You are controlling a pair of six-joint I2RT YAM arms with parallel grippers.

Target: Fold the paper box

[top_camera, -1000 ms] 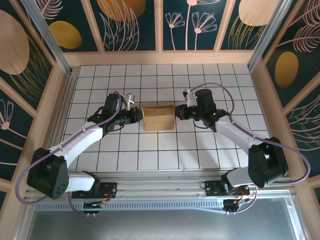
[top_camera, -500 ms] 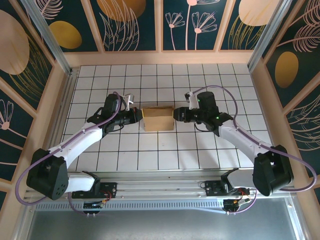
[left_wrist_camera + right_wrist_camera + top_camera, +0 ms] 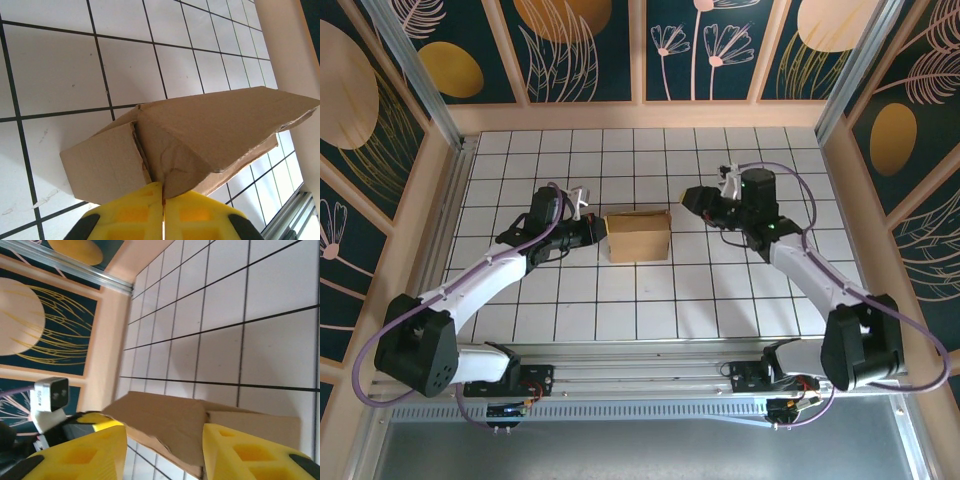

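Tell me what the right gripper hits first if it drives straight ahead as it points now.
Most likely the paper box: it lies just ahead of the right gripper, framed by its open fingers. Exact gap unclear.

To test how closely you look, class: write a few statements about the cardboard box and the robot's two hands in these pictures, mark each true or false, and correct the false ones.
1. The left hand is shut on an edge of the paper box. True.
2. The right hand is clamped on the box as well. False: it is open and apart from the box, off to its right.
3. The box lies as a flat, unfolded sheet. False: it is folded up, with raised sides.
4. The box rests on the white tiled table. True.
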